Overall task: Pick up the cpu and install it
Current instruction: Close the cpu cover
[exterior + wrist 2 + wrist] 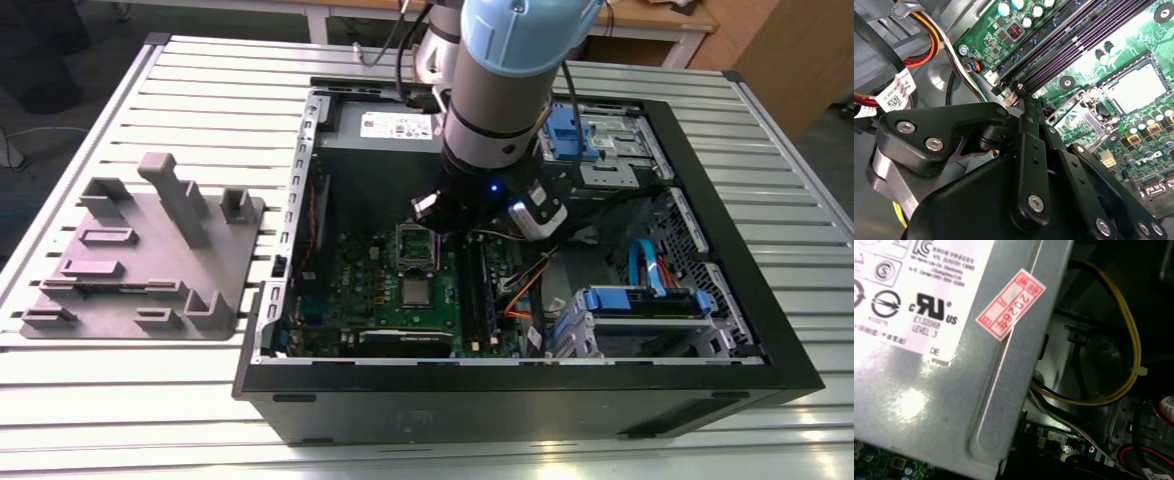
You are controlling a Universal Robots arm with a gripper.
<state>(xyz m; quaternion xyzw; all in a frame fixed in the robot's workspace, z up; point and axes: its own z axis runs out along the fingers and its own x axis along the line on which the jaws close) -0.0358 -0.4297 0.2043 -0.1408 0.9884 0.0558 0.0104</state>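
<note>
Your fingers [1029,130] are pinched together on nothing, low over the green motherboard [354,268]. The cpu [416,291] lies flat on that board, near but clear of the fingers. The opened socket frame [416,243] sits between the two.

Case top: open. The arm [501,100] comes in through it, ringed by the black case [787,370] walls.
Over the board: free room above the green board [387,300], between the power supply [380,128] and the case's front wall.
Exterior view's right: drive cages [641,320] and cables [641,262] crowd that side.
By the hand [1021,95]: memory slots [1074,45] just beside, wire bundle [924,50] close, raised socket frame [1074,120] near.
Bench [134,400]: bare slats in front — a tray [147,260] with upright posts stands on the exterior view's left.
</note>
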